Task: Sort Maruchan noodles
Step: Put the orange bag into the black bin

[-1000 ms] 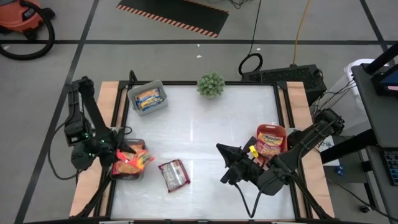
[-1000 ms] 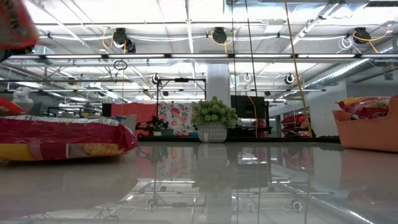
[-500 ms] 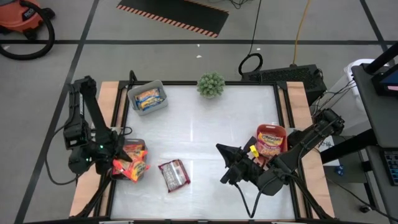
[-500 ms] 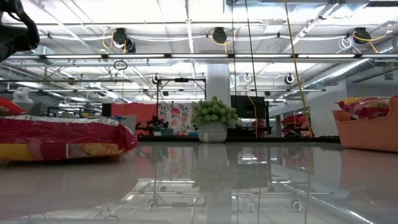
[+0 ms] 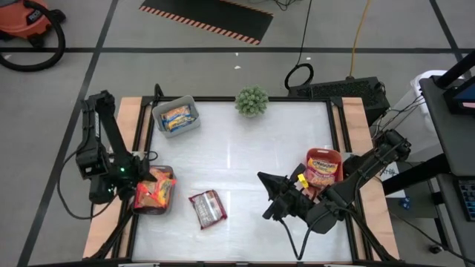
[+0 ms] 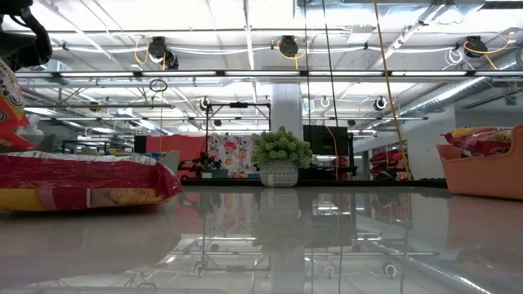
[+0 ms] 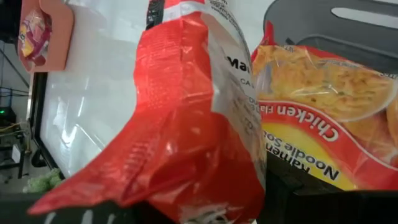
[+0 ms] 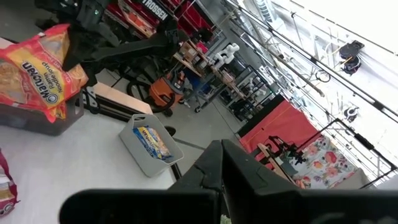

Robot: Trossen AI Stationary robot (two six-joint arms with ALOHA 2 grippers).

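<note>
My left gripper (image 5: 138, 184) is shut on a red-and-white noodle packet (image 5: 154, 190) over a dark bin (image 5: 165, 171) at the table's left edge. In the low view this packet (image 6: 8, 106) hangs at the far left. An orange chicken packet (image 7: 317, 118) lies in that bin. Another red packet (image 5: 207, 208) lies flat on the table, also seen in the low view (image 6: 82, 180). A yellow-and-blue packet (image 5: 177, 116) lies in the grey bin (image 5: 191, 126). Red packets (image 5: 322, 166) fill the orange bin (image 5: 335, 157). My right gripper (image 5: 267, 197) waits shut above the table's near right part. My left gripper pinches the red-and-white packet by one crumpled end (image 7: 205, 205) between its two fingers (image 7: 305, 199). The packet's body stretches away from the fingers over the dark bin. Whether its free end touches the orange packet below, I cannot tell.
A potted plant (image 5: 252, 100) stands at the far edge's middle, also in the low view (image 6: 279, 159). Wooden strips (image 5: 130, 119) run along the table's left and right sides. The white tabletop (image 5: 245, 148) between the bins is bare but for the flat red packet.
My left gripper has kept its hold over the dark bin, shifting a little toward the near edge and back. The held packet has swung: it showed high beside the gripper a second ago and now hangs lower beneath it.
</note>
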